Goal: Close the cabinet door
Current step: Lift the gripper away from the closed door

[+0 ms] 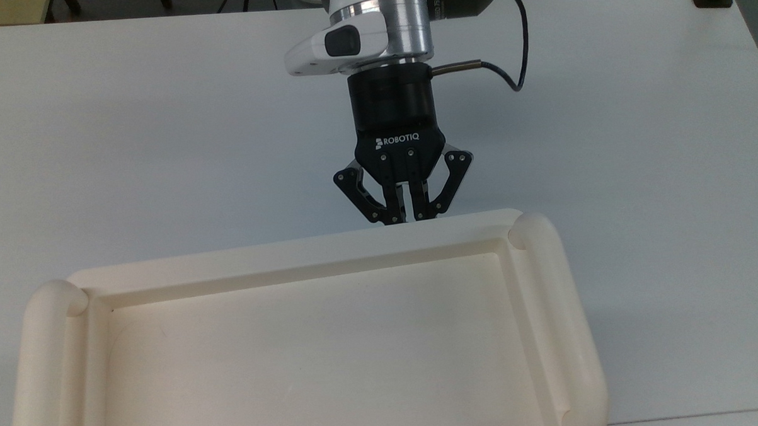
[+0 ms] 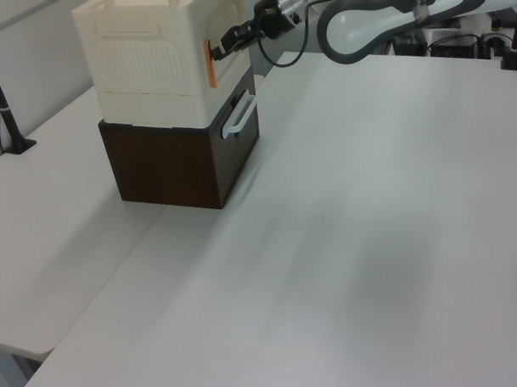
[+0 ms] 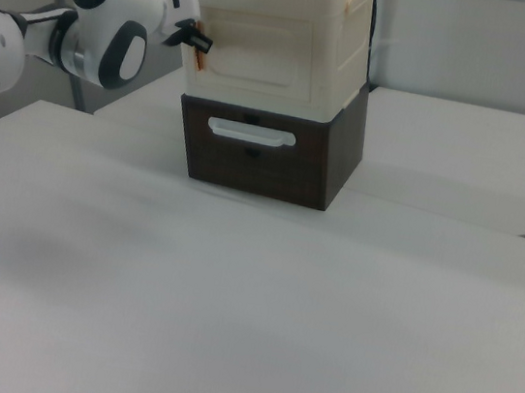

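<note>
The Franka arm (image 2: pixel 379 7) reaches in level from the left view's right, its silver wrist (image 1: pixel 382 20) leading to the black Robotiq gripper (image 1: pixel 406 219). The fingers (image 1: pixel 396 206) are drawn close together, side linkages splayed outward, tips pointing away from the arm.
</note>
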Controlling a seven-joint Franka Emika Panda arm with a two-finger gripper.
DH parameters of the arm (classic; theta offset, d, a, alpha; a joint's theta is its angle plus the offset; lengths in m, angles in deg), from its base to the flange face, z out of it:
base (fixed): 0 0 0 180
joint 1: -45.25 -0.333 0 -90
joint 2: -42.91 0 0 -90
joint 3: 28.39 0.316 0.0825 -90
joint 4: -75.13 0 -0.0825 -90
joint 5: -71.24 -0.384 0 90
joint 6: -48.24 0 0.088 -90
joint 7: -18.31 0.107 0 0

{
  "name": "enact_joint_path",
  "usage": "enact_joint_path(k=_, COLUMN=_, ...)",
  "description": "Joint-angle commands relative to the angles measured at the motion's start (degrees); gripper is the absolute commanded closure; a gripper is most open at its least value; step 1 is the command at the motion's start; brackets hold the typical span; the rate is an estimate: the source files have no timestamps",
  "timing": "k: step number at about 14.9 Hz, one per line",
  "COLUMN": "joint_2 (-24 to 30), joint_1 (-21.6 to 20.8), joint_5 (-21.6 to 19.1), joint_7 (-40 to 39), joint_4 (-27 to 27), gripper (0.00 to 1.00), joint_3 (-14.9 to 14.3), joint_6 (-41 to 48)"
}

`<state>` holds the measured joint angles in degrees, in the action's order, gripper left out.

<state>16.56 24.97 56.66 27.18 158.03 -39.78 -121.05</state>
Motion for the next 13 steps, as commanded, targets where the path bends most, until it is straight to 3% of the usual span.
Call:
enact_joint_path(k=1, joint_2=-3.1, joint_1=-0.4, joint_5=0.3, joint_7=-1.0, joint_4=-3.7, gripper=0.86, joint_3=-1.0, joint_6=-1.4)
enact_joint_path(k=5, joint_2=0.4, joint_1=-0.2, joint_5=0.3, joint_7=-1.0, joint_4=-0.3, gripper=0.86, joint_3=-0.9, joint_6=-0.7)
enact_joint_path(k=9, joint_2=8.8, joint_1=0.9, joint_5=0.3, joint_7=-2.9, joint_4=9.9, gripper=0.79, joint_3=-0.7, joint_6=4.5)
enact_joint_path(k=13, joint_2=14.5, joint_1=3.7, joint_5=0.0, joint_7=-8.9, joint_4=10.9, gripper=0.72, joint_3=-0.8, joint_6=26.8)
